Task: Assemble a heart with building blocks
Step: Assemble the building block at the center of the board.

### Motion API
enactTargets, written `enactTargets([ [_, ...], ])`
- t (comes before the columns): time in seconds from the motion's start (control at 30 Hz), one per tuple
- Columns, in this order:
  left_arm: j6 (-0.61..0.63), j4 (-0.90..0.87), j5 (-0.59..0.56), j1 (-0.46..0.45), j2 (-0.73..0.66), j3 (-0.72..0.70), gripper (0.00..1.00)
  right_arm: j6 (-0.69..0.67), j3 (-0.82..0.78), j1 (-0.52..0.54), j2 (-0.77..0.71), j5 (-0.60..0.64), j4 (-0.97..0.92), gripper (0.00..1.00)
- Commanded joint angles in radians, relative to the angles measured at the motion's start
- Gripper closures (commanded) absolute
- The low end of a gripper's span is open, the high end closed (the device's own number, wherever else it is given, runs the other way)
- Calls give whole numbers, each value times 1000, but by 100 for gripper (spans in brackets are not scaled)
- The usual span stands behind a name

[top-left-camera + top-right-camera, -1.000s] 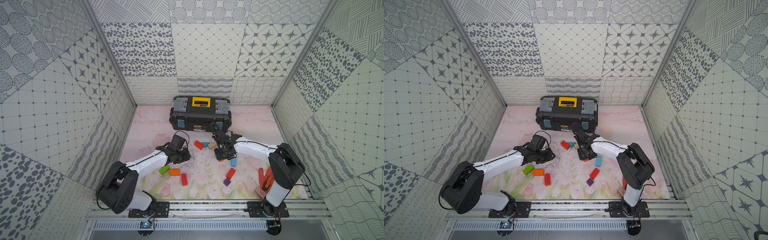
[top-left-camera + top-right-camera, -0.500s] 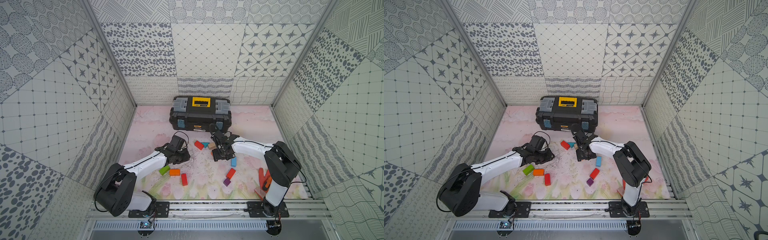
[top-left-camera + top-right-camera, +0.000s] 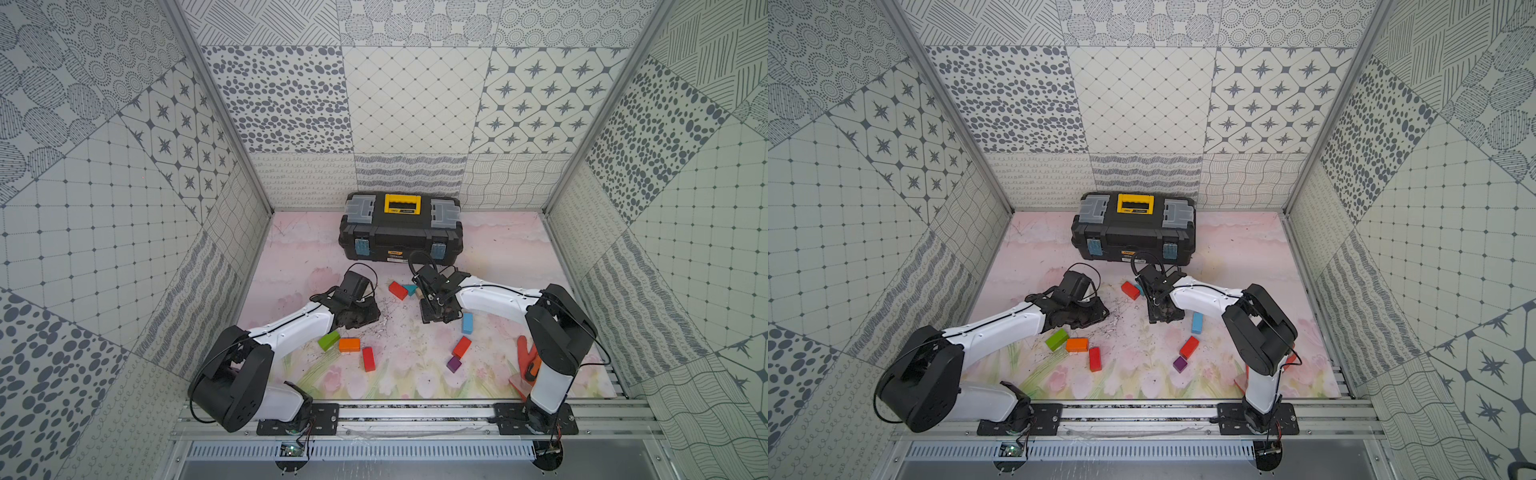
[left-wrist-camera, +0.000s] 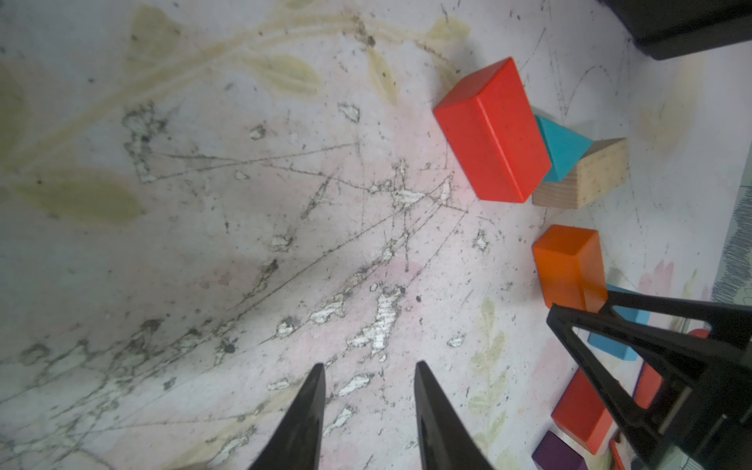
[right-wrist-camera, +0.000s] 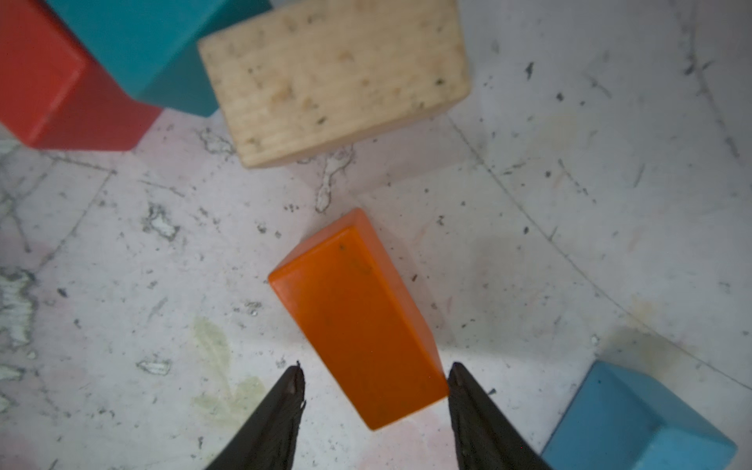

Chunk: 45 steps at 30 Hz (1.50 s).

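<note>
My right gripper [image 5: 376,368] is open, its jaws standing on either side of an orange block [image 5: 354,309] that lies flat on the mat; one fingertip [image 5: 455,378] is at the block's corner. Beyond it lie a plain-wood block [image 5: 333,77], a teal triangle [image 5: 154,49] and a red block [image 5: 53,81], touching one another. In both top views the right gripper [image 3: 436,316] hides the orange block. My left gripper [image 4: 368,366] is open over bare mat, left of that group [image 3: 361,313]. Green [image 3: 328,340], orange [image 3: 349,344] and red [image 3: 368,358] blocks lie near the front.
A light blue block [image 3: 467,323], a red block [image 3: 461,347] and a purple cube [image 3: 454,364] lie front right. A black toolbox [image 3: 401,232] stands at the back. A red-orange glove [image 3: 528,353] lies by the right arm's base.
My right wrist has edged slightly to the left. The left arm and the loose blocks have stayed where they were.
</note>
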Motion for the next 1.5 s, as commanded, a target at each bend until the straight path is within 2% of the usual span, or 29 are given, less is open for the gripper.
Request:
enactTargets([
  [0.0,32,-18,-26,7,-5,1,64,38,25,-3,27,27,-31,45],
  [0.5,47,-33,-25,25,-6,20,64,34,28,-31,35,29,-23,54],
  [0.77,46,-30,-21,32,-9,7,64,44,36,-54,51,-9,18,49],
  [1.47,52,-33,-9,38,-26,-2,64,81,111,-79,97,18,-16,51],
])
